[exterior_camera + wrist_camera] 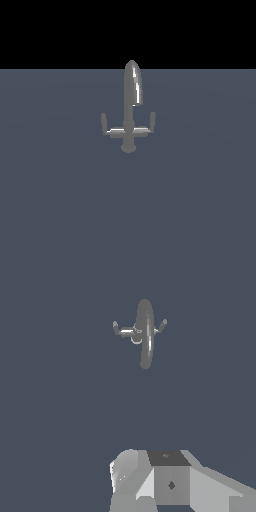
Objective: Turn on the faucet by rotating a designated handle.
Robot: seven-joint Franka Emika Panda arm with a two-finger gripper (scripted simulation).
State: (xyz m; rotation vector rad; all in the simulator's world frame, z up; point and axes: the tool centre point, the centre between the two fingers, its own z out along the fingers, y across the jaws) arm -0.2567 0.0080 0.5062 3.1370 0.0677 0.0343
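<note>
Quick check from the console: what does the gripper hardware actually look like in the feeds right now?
Only the wrist view shows it: the gripper appears as blocky white and light-grey faceted shapes, with a rounded pale part on one side, a dark panel on top and a small dark diamond mark on a grey face. No cables show. The fingertips are not visible. The exterior view shows only the faucet, no arm.

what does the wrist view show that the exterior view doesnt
Only the wrist view shows the gripper, a white and grey body at the picture's edge, well apart from the faucet; its fingertips are not clear enough to tell open from shut. It sees the faucet from above, the spout as a narrow arch.

Only the exterior view shows the faucet upright from the side, with its round base and a black band beyond the grey floor. No part of the arm appears there.

Both show the faucet, its crossbar with two upturned tips, standing alone on the grey floor.
</note>
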